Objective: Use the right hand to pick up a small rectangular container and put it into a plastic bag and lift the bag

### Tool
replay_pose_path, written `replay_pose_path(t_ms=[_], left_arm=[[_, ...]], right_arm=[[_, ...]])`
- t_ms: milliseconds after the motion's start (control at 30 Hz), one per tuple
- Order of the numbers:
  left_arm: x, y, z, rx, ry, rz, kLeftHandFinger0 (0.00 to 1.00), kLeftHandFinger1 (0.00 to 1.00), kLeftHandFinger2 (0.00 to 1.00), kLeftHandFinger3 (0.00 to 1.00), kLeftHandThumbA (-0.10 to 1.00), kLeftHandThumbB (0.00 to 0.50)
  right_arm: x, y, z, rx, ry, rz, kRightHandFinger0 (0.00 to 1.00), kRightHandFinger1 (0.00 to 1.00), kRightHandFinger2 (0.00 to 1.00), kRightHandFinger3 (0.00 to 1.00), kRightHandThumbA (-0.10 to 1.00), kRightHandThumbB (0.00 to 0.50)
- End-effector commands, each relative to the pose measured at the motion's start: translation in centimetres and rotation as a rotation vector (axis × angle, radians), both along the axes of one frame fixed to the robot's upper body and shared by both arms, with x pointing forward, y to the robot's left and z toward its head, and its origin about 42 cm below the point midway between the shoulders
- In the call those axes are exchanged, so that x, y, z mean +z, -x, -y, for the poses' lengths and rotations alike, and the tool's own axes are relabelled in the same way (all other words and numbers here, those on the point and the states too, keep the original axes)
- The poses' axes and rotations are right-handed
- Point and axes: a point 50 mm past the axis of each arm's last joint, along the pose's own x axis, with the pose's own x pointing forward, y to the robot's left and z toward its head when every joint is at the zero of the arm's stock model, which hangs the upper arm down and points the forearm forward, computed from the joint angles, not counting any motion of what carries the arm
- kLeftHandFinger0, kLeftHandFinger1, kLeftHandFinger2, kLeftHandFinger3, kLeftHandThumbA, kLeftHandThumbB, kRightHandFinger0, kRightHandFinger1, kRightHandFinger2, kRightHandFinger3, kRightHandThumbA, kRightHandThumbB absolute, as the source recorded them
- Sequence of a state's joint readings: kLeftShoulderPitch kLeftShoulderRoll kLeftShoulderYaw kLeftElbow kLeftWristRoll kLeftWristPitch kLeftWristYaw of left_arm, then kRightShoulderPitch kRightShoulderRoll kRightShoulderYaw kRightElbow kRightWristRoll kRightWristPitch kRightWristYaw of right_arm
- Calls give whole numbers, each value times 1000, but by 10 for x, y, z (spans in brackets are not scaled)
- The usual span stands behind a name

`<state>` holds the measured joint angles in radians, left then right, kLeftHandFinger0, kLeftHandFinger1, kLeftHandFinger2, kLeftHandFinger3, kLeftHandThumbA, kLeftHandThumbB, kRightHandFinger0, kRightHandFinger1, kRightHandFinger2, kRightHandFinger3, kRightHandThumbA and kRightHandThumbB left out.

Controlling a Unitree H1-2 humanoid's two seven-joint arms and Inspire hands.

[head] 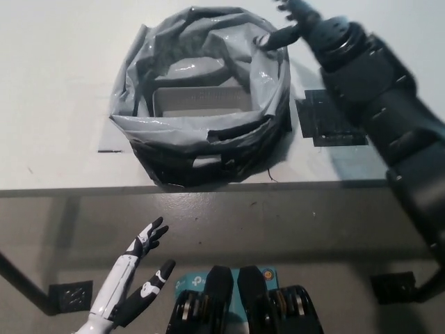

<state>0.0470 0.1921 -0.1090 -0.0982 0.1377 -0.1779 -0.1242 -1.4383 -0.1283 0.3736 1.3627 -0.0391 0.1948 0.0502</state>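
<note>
My left robot hand (132, 289): slim white shell, black fingertips and palm. My right robot hand (295, 21) and arm: matte black, bulky segmented casings.

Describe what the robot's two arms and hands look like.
The left robot hand is slim and white with black fingertips and black patches at the joints. The right arm is bulky, all black, built of rounded glossy shells, ending in a black right robot hand.
</note>
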Motion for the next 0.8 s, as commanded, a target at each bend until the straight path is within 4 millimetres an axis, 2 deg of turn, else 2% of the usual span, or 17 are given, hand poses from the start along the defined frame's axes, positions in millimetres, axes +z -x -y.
replay_pose_path(t_ms=[0, 67, 167, 233, 367, 400, 433, 500, 533, 600, 633, 700, 733, 767], left_arm=[[13, -2, -4, -16, -19, 60, 1000, 983, 947, 1000, 812, 218], [13, -2, -4, -13, -19, 57, 1000, 982, 949, 1000, 812, 219], [13, -3, -6, -10, -32, 58, 1000, 982, 960, 1000, 830, 228], [13, -3, -7, -10, -27, 57, 1000, 982, 961, 1000, 830, 228], [12, -3, -7, -7, -22, 61, 1000, 977, 957, 1000, 830, 225], [13, -3, -7, -7, -23, 62, 1000, 977, 957, 1000, 831, 225], [14, -5, -7, -8, -22, 69, 1000, 980, 958, 1000, 835, 222], [19, -12, -7, -7, -24, 88, 1000, 980, 958, 1000, 840, 223], [21, -14, -8, -4, -32, 104, 1000, 987, 963, 1000, 881, 230], [25, -18, -10, 1, -38, 118, 1000, 996, 974, 1000, 899, 234], [27, -21, -11, 5, -38, 118, 1000, 994, 976, 1000, 901, 237], [30, -26, -13, 8, -37, 120, 1000, 978, 977, 1000, 896, 236], [31, -27, -13, 8, -35, 116, 1000, 984, 984, 1000, 891, 235], [33, -30, -11, 10, -29, 116, 1000, 991, 989, 1000, 882, 221]], right_arm=[[76, -1, -11, 64, 121, 128, 1000, 1000, 1000, 1000, 771, 445], [82, -1, -11, 61, 126, 137, 1000, 1000, 1000, 1000, 764, 450], [97, 0, -13, 54, 133, 159, 1000, 1000, 1000, 1000, 765, 494], [106, 1, -14, 61, 126, 169, 1000, 1000, 1000, 1000, 765, 500], [125, 4, -18, 77, 165, 236, 1000, 1000, 1000, 1000, 859, 500], [127, 5, -18, 78, 163, 242, 1000, 1000, 1000, 1000, 982, 500], [142, 8, -19, 108, 117, 299, 1000, 1000, 1000, 1000, 917, 492], [166, 14, -17, 138, 47, 383, 1000, 1000, 1000, 1000, 913, 492], [186, 24, -15, 159, -4, 464, 1000, 1000, 1000, 1000, 936, 443], [212, 41, -8, 184, -61, 577, 1000, 1000, 1000, 1000, 950, 432], [230, 57, -4, 200, -90, 657, 1000, 1000, 1000, 1000, 967, 430], [256, 80, 3, 245, -131, 743, 1000, 1000, 1000, 1000, 1000, 464], [265, 88, 6, 265, -153, 767, 1000, 1000, 1000, 1000, 1000, 465], [284, 105, 11, 308, -201, 797, 1000, 1000, 1000, 1000, 996, 477]])
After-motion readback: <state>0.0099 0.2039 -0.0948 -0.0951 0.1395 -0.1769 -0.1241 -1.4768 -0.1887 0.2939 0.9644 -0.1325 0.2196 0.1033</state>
